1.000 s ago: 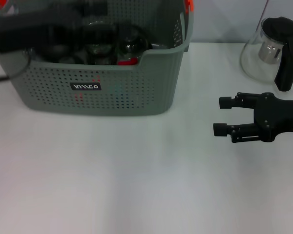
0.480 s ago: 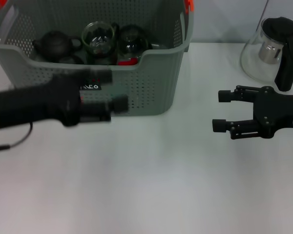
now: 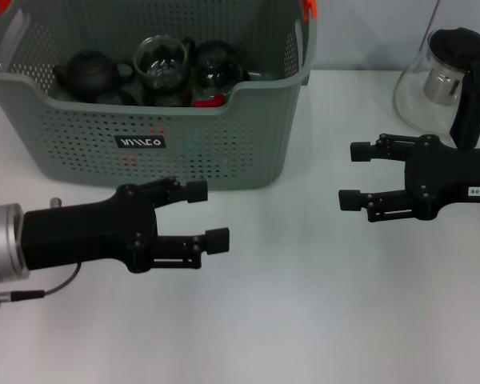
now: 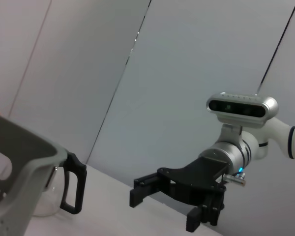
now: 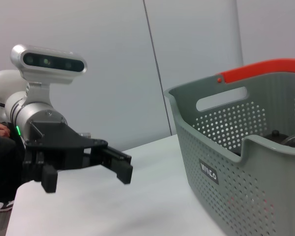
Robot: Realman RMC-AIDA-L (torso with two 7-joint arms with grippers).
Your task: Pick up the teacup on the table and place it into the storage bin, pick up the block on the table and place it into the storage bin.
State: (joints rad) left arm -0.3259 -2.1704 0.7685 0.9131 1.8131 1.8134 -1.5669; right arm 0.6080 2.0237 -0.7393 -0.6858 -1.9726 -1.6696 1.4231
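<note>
Facing each other in front of the storage bin (image 3: 156,144), the left end effector (image 3: 206,216) and right end effector (image 3: 350,174) are held level, fingers spread, empty.

I see even, soft overhead light on the white table (image 3: 304,320), with faint shadows. The clear glass jug with black handle (image 3: 448,84) shows mild glare, and my head view looks slightly hazy.

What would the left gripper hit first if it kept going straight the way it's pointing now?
Probably the right gripper. The left gripper points across the table toward it, open fingers facing open fingers, with only bare table between; their relative height is unclear.
</note>
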